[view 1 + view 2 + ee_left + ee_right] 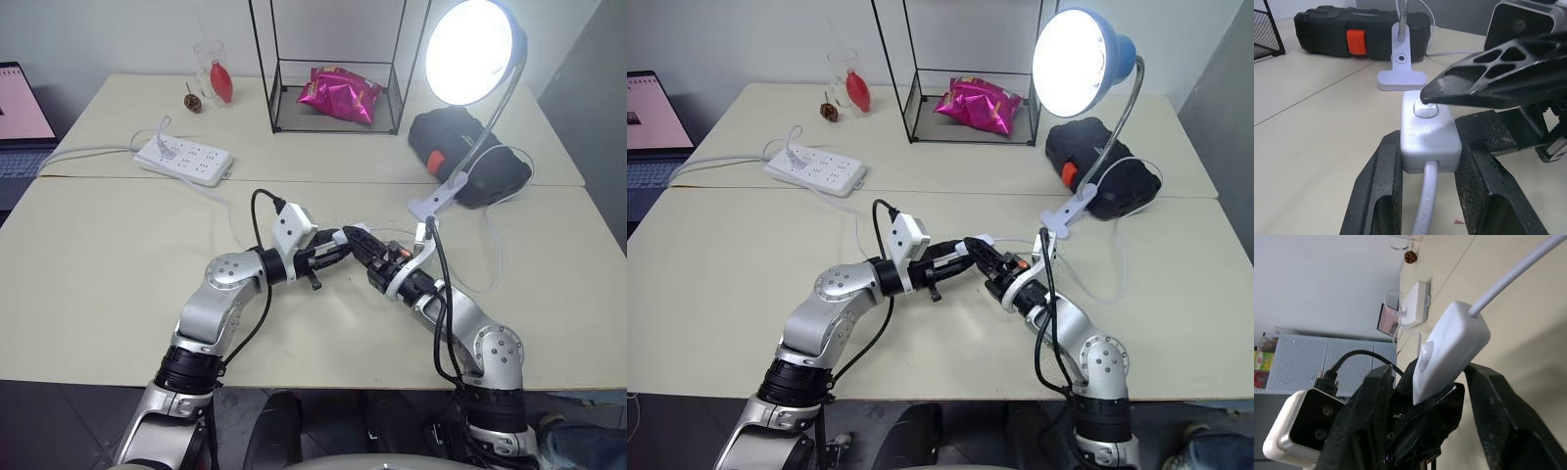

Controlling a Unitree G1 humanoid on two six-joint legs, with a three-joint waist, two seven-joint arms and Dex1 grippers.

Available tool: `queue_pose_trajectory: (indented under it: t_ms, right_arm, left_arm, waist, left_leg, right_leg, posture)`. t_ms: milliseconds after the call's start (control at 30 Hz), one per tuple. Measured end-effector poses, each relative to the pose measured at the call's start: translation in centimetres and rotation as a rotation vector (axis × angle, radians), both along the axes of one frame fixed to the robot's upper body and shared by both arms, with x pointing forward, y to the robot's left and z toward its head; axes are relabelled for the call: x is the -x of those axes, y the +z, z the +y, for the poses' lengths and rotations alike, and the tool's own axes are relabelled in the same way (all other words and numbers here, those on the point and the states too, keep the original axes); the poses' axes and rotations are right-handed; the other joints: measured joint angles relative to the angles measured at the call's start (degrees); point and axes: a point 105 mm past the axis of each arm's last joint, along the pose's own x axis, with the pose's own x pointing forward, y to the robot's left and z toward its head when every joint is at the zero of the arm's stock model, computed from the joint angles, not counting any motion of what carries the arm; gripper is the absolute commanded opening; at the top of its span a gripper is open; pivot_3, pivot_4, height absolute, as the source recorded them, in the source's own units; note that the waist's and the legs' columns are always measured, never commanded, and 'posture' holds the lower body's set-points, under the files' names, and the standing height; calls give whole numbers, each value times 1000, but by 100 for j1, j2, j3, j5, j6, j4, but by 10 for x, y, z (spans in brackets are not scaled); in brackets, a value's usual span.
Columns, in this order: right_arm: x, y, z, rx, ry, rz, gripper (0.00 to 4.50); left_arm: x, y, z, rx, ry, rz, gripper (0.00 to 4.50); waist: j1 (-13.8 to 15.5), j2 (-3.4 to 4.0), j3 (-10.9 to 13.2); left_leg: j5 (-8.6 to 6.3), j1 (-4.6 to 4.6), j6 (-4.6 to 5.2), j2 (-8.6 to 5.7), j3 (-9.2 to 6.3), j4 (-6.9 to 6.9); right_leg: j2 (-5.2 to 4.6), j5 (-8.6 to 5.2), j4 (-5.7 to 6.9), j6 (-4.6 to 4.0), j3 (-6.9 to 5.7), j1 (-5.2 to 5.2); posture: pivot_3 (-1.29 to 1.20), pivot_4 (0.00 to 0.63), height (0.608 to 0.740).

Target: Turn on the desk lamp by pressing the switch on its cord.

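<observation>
A white power strip [184, 160] is lying at ten o'clock on the table [88, 264], a pink snack bag [343, 94] is sitting inside a wire-frame box [333, 73] at twelve, and a black case [468, 152] is resting at two o'clock.

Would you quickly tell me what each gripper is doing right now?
Left gripper: shut on the switch.
Right gripper: open, one finger just off the switch's button.
</observation>
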Motion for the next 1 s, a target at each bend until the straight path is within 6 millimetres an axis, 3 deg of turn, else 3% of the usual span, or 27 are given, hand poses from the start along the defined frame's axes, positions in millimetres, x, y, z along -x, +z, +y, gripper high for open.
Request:
queue_pose_trajectory:
  t_ms: [67,200,433,600,767,1000]
  right_arm:
    - [2,-2,-2,34,18,-12,3796]
    - [10,-1,-15,139,56,-74,4500]
    - [28,8,-44,433,155,-251,4500]
    - [29,20,-54,755,239,-473,4500]
    - [30,14,-60,1011,344,-638,4500]
    - [40,6,-62,1134,485,-771,4500]
  left_arm:
    - [0,-1,0,-7,1,-2,1097]
    - [-2,-4,1,-18,7,-11,1097]
    - [-6,-36,9,-105,13,27,1097]
    - [-5,-55,13,-142,-4,59,1097]
    - [-7,-60,13,-158,-31,47,1097]
    - [-8,-61,14,-173,-50,30,1097]
  waist:
    - [1,0,0]
    - [5,0,0]
    - [13,0,-2]
    - [14,-1,-2]
    - [48,-3,-5]
    - [52,-5,-6]
  left_leg:
    - [0,0,0,-1,0,0]
    - [0,-1,0,-2,1,0]
    - [0,1,0,-2,5,0]
    - [0,1,0,-1,4,0]
    - [0,1,0,-2,4,1]
    - [0,8,0,-2,3,2]
  right_leg:
    - [0,0,0,0,0,0]
    - [-1,0,-1,0,0,0]
    - [1,-1,-1,1,3,-1]
    - [2,-1,-3,2,1,-1]
    - [0,-2,-7,3,0,2]
    - [-2,-1,-5,4,-2,7]
  posture:
    - [0,150,740]
    - [0,150,740]
    - [0,150,740]
    - [0,150,740]
    - [0,150,740]
    - [0,150,740]
